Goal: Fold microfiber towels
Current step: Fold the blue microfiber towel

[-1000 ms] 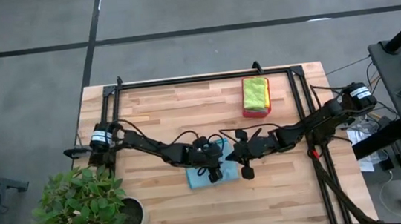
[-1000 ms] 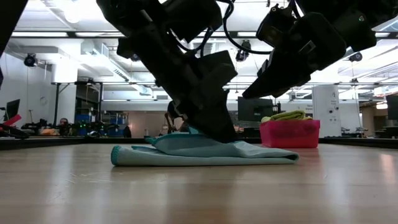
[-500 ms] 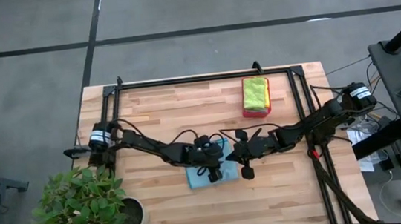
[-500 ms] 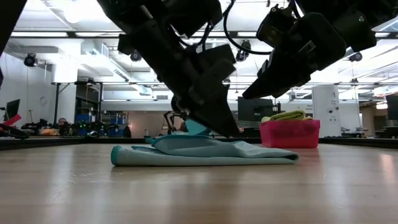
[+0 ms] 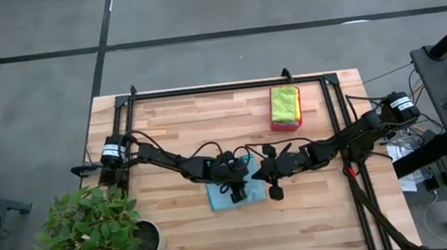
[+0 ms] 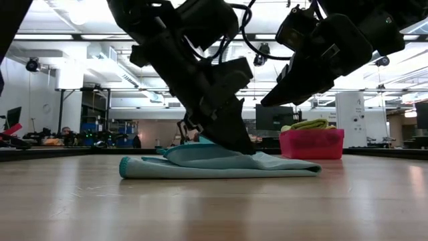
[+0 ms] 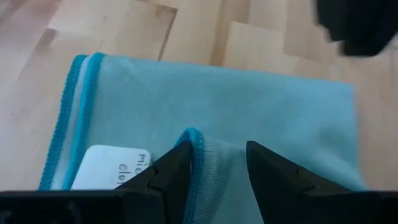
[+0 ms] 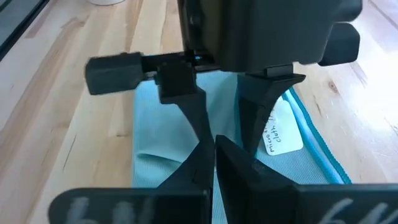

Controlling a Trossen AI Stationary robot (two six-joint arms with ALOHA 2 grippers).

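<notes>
The light blue towel (image 5: 232,193) lay flat near the middle of the bench (image 5: 177,238), with a raised fold of its edge between the open fingers (image 7: 171,174) of the left gripper (image 7: 214,163). In the left wrist view that ridge of cloth stood up between the two dark tips, beside a white label (image 7: 109,167) sewn on the towel. The right gripper (image 5: 272,172) hung just beside the towel, above the bench, its fingers closed on nothing.

Farther back on the bench sat a pink-red tray (image 5: 285,120) holding folded lime green and yellow towels (image 5: 284,102), well apart from both arms. A potted plant (image 5: 93,234) stood at the bench's left front corner.

In the low view the left arm covered the spot where the fingers were around the cloth, and in the high view the gripper hid much of the towel.
</notes>
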